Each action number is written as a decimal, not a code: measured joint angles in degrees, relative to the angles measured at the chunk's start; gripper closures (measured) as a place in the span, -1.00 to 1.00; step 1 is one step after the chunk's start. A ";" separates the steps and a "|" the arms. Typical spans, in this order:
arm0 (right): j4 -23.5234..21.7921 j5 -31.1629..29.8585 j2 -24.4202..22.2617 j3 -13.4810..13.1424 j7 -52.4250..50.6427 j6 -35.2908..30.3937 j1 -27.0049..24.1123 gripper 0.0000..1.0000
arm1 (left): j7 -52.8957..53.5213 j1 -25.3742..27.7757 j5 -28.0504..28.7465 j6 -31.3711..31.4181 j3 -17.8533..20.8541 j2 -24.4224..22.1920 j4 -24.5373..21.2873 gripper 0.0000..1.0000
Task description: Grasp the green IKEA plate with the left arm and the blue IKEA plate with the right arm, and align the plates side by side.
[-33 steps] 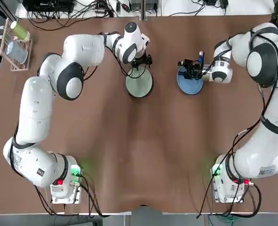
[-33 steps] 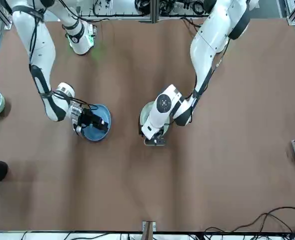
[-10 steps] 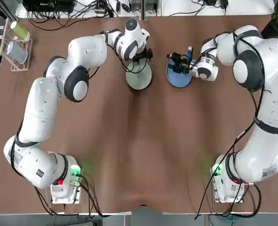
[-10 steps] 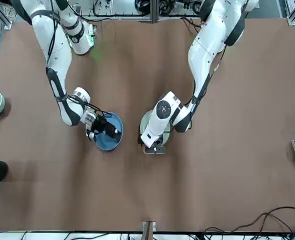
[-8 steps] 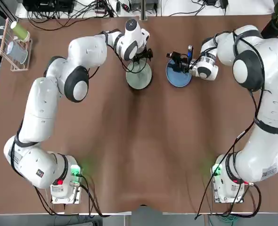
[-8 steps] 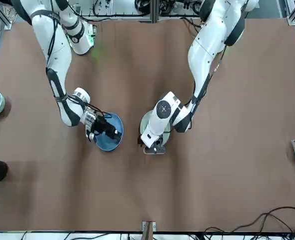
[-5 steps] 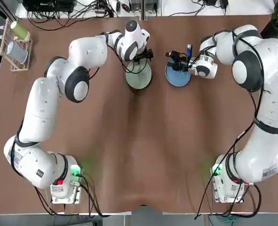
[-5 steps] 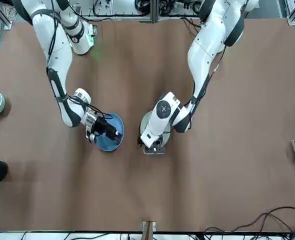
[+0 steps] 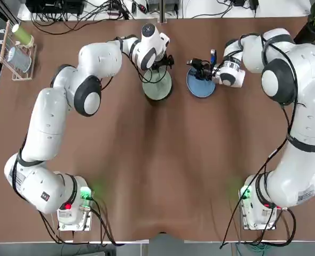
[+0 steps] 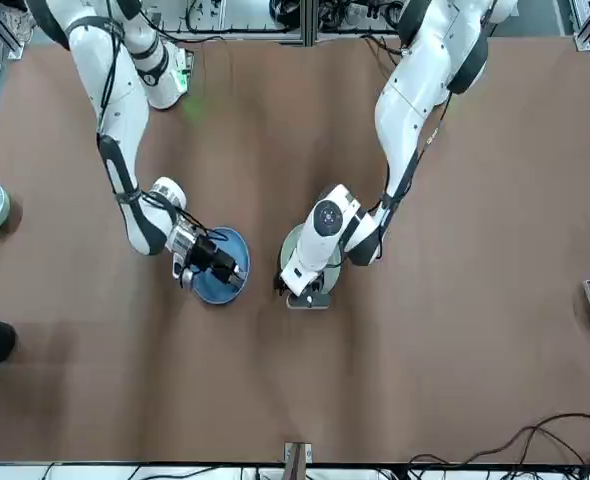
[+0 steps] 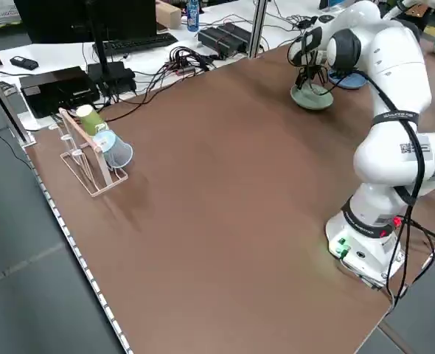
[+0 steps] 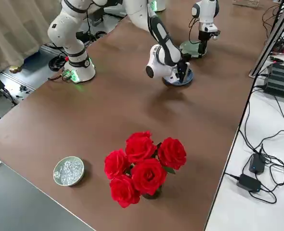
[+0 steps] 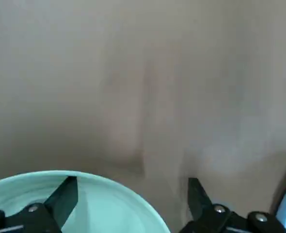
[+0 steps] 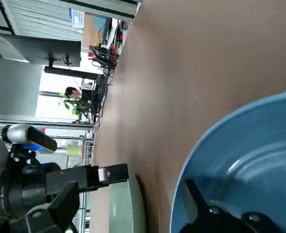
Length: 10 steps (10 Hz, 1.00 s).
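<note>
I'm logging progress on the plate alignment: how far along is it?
Neither plate is gripped: the left pincer straddles the green plate's far rim, and the right pincer sits on the blue plate. Both plates now lie near each other at the table's far side, with a bare strip between them. Left to do: close that gap, line them up and move the open pincers away.

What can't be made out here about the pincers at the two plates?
- Top view: the left pincer hides its contact with the green plate.
- Front view: the right pincer covers the blue plate rim; closure unclear.
- Right wrist view: fingers cut off by the bottom edge.
</note>
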 joint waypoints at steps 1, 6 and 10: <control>0.22 0.05 0.00 0.00 0.00 0.60 0.57 -0.92 | 0.00 -0.01 0.00 0.01 0.00 0.01 0.05 -1.00; 0.78 0.70 0.27 0.00 0.00 0.93 1.32 -0.92 | 0.00 -0.51 0.00 2.48 0.02 0.55 0.07 -1.00; 1.33 4.60 0.58 0.07 -0.01 1.05 4.33 -0.92 | 0.00 -1.63 0.00 4.50 0.07 1.09 0.07 -1.00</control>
